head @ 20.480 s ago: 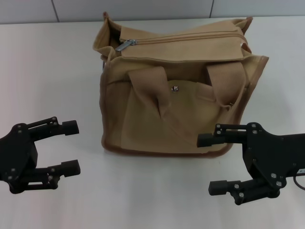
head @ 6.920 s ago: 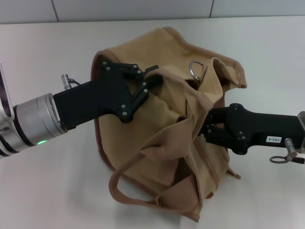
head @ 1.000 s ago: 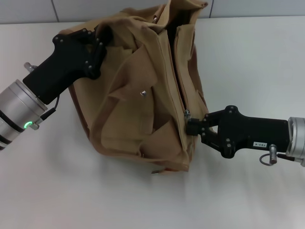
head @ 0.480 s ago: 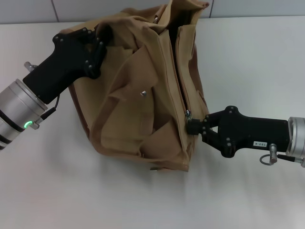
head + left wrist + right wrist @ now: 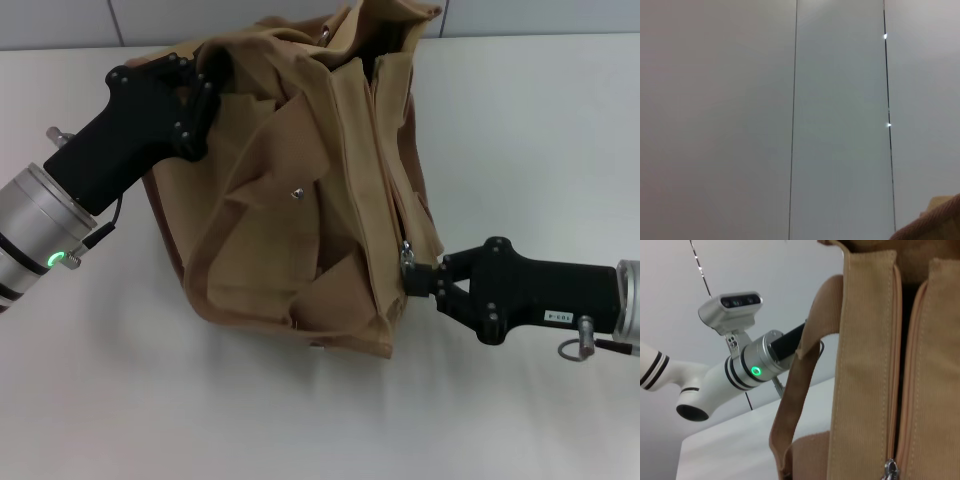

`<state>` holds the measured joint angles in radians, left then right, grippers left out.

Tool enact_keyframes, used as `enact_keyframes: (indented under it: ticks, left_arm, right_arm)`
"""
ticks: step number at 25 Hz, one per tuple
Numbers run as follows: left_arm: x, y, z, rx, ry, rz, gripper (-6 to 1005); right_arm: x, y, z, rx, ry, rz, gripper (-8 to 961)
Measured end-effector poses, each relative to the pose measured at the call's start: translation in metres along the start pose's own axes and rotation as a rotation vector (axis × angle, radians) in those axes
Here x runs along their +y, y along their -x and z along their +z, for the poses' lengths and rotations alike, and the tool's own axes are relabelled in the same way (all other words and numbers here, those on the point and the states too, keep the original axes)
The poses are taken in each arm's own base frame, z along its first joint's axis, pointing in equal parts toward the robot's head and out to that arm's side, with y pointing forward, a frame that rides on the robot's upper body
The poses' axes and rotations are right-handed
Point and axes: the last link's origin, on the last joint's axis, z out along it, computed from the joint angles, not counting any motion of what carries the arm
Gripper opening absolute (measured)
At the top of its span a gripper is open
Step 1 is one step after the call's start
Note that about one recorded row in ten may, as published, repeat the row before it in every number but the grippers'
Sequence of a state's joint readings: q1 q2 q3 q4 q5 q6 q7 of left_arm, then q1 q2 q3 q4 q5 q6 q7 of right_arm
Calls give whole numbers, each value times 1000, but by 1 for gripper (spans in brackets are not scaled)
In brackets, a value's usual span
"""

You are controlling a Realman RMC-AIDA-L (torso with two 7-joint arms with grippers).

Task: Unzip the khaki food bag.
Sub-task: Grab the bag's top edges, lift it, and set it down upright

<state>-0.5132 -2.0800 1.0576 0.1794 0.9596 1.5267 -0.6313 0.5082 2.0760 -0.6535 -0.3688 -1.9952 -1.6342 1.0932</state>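
The khaki food bag (image 5: 290,230) lies tipped and crumpled on the white table, its front snap (image 5: 296,193) facing up. My left gripper (image 5: 205,90) is shut on the bag's fabric at its far left corner. My right gripper (image 5: 418,278) is shut on the metal zipper pull (image 5: 406,249) at the bag's near right end. The zipper gapes open from the far end down to the pull. The right wrist view shows the parted zipper (image 5: 905,365), the pull (image 5: 888,469) and a fabric handle (image 5: 800,385). The left wrist view shows only a scrap of the bag (image 5: 940,227).
The white table (image 5: 530,130) stretches around the bag, with a grey wall (image 5: 60,20) behind its far edge. My left arm (image 5: 755,371) with its green light shows beyond the bag in the right wrist view.
My right gripper has pulled the zipper pull nearer and to the right, opening the zipper further. The bag's near right corner followed. The left gripper has kept its hold.
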Motion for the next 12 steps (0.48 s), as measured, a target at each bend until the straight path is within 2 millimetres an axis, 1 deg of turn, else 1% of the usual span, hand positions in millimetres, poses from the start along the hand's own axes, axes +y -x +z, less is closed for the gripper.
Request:
enact_keyframes:
  ticks: [12]
  left_arm:
    - [-3,-2,0,17,-20,-23,155]
  right_arm:
    - [4,-12,-7,46,0,30,13]
